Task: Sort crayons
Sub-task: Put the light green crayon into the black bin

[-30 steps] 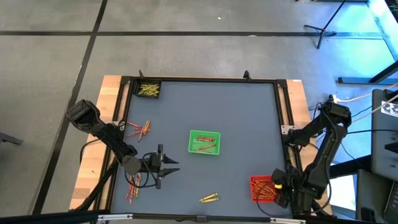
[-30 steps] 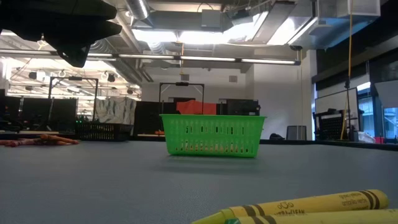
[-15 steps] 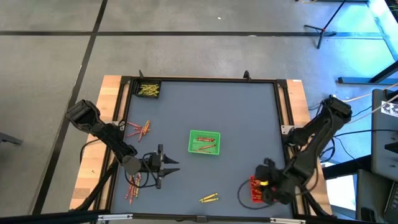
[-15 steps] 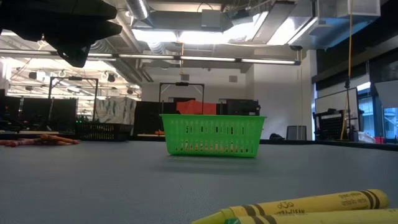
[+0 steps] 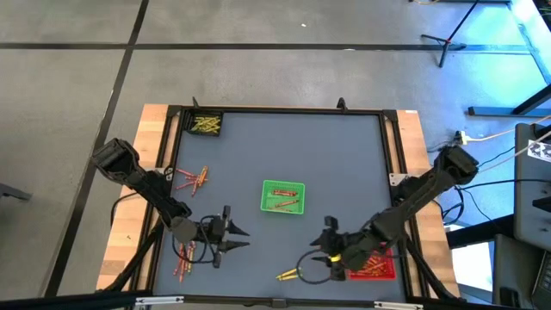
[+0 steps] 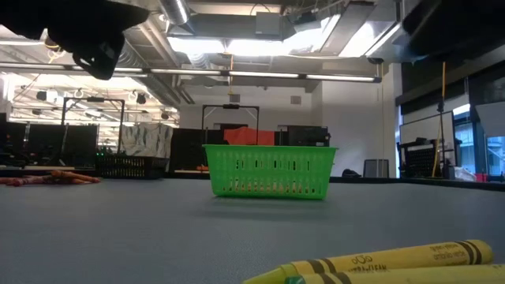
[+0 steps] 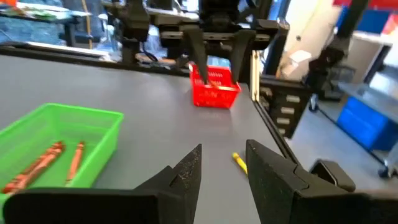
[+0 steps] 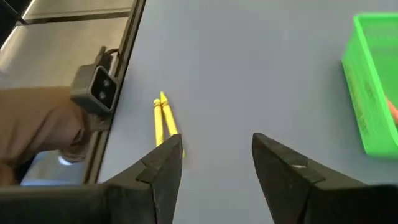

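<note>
The right hand (image 5: 312,260) hangs over the counter (image 5: 344,164) at about five o'clock from the green tray (image 5: 283,196), its fingers (image 8: 163,163) spread wide and empty, with the pair of yellow crayons (image 5: 289,275) lying just beyond its tips, toward the near edge; in the right wrist view those two sticks (image 8: 164,118) lie touching side by side, reaching under one finger rather than sitting centred in the gap; the step in hand looks to be picking up these yellow ones, so the hand would do well to shift sideways until the pair sits between both fingers, come down square to the counter, and close across the short width of the sticks, not along their length; taking one stick cleanly may be safer than squeezing both, since round crayons can roll or squirt out; the black tray (image 5: 206,124) at the far left corner, about eleven o'clock, already holds yellow sticks and seems the likely goal, a long carry from here; the red tray (image 5: 372,263) sits just behind the right hand at four o'clock; the left hand (image 5: 225,238) waits at eight o'clock beside a scatter of red and orange crayons (image 5: 185,256), its fingers (image 7: 186,171) partly apart and holding nothing.
</note>
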Robot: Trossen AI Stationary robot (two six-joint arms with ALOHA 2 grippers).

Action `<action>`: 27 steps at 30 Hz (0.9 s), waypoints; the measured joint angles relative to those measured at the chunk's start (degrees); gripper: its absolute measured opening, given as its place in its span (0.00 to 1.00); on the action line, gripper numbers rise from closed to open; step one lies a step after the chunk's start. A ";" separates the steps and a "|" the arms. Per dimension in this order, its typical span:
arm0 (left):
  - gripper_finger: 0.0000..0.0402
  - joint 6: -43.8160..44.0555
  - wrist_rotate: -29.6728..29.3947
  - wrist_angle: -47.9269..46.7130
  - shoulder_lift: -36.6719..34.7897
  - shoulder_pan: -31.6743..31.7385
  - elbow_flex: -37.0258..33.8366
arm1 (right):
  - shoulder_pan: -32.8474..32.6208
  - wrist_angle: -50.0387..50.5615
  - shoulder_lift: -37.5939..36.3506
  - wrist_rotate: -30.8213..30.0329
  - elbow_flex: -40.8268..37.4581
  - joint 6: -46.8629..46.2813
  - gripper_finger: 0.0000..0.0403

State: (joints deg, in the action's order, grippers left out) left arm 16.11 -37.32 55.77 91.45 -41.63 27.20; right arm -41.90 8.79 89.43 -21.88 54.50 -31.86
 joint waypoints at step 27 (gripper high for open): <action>0.27 -4.16 10.86 -14.08 11.00 4.13 17.37 | 1.45 -22.86 22.39 4.91 -0.05 12.37 0.45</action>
State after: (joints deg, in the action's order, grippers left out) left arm 11.94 -26.46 41.69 102.45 -37.50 44.58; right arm -40.45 -14.06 111.83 -16.98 54.45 -19.48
